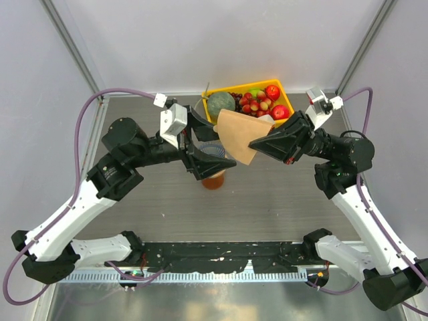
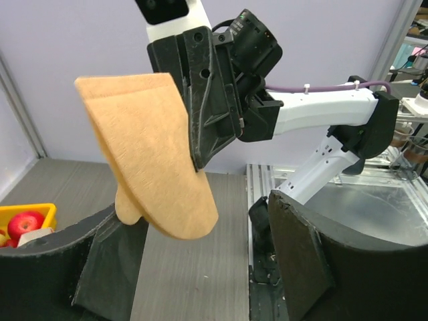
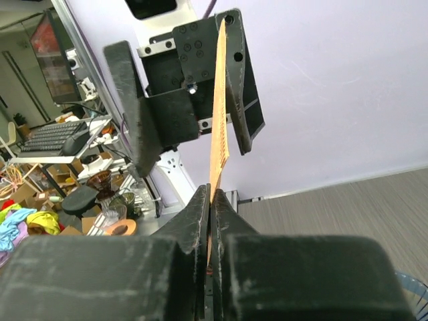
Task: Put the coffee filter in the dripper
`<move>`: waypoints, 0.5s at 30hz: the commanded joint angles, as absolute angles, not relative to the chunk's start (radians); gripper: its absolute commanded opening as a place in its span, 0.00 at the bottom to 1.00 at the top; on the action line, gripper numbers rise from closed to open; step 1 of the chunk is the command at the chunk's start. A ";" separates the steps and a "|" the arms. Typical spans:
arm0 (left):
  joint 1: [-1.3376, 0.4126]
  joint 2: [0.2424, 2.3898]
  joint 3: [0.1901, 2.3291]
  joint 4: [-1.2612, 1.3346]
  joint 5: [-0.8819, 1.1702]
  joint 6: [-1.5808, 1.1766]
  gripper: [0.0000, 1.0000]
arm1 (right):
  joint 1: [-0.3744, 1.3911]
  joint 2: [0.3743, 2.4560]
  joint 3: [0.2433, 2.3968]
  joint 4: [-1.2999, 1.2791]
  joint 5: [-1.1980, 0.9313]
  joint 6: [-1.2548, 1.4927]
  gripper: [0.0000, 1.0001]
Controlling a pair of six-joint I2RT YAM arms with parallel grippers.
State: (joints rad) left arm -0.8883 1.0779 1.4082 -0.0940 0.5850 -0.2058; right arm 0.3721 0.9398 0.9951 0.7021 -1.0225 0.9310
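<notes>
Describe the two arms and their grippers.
The left arm and right arm match: white lower links, black joints and upper sections, a purple cable looping off each. The left gripper and right gripper are black with wedge-shaped fingers, each carrying a white-grey camera block.

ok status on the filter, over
Right gripper shut on tan paper coffee filter, aloft. Left gripper open, close by. Dark blue ribbed plastic dripper beneath it, partly covered.

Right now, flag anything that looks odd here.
The coffee filter is flat, not opened into a cone, pinched by the right gripper near the dripper; like that it probably won't seat. Nothing else stands out.
</notes>
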 commanded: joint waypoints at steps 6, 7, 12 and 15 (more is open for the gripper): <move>-0.891 1.077 1.433 -0.031 0.615 -0.256 0.40 | 0.377 0.927 0.996 0.772 -0.971 0.954 0.05; -0.891 1.081 1.436 -0.026 0.615 -0.261 0.34 | 0.377 0.931 0.994 0.767 -0.973 0.950 0.05; -0.891 1.095 1.430 -0.006 0.597 -0.275 0.26 | 0.390 0.930 0.994 0.735 -1.009 0.899 0.05; -0.891 1.112 1.436 -0.008 0.597 -0.278 0.28 | 0.388 0.923 0.985 0.716 -1.015 0.871 0.05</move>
State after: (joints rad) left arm -0.8883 1.0969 1.4082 -0.0635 0.5983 -0.2596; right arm 0.3809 0.9318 0.9871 0.7155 -1.0023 0.9192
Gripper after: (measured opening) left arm 0.258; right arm 0.060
